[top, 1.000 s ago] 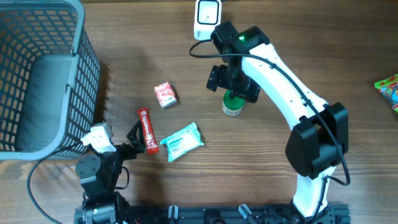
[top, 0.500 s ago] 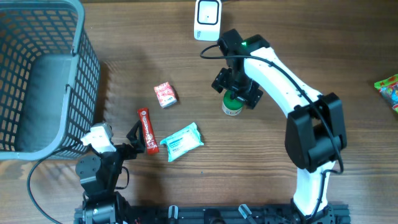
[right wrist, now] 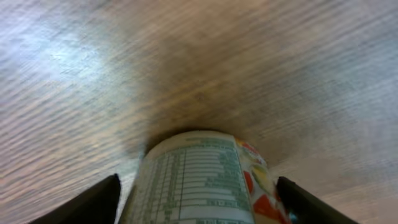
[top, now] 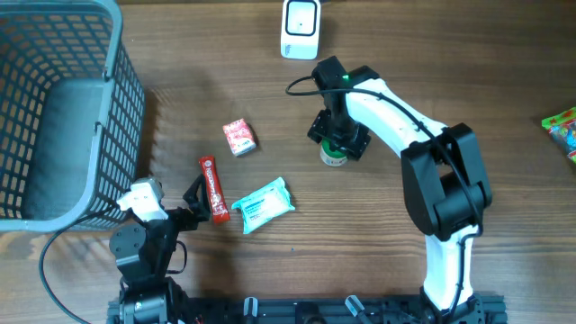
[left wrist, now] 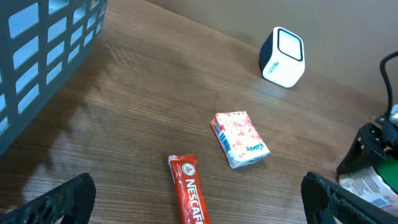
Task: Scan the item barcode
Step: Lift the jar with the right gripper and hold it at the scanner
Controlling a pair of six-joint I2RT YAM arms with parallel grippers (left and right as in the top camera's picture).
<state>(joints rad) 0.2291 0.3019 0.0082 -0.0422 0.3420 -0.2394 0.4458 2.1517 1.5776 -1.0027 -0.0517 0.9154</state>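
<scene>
A small can (top: 334,157) with a green top and a printed label stands upright in the middle of the table. My right gripper (top: 337,135) is down over it. In the right wrist view the can (right wrist: 198,168) fills the space between the two dark fingers of the right gripper (right wrist: 200,202), with thin gaps on both sides, so the jaws are open around it. The white barcode scanner (top: 300,29) stands at the far edge and also shows in the left wrist view (left wrist: 283,56). My left gripper (top: 193,205) rests wide open near the front left, holding nothing.
A red Nescafe stick (top: 212,189), a red-and-white small box (top: 239,137) and a teal tissue pack (top: 263,204) lie left of the can. A grey mesh basket (top: 117,108) fills the far left. A colourful packet (top: 562,126) lies at the right edge.
My right gripper has swung in and come down over the can, and its jaws have narrowed around it. The left arm and the other items have not moved.
</scene>
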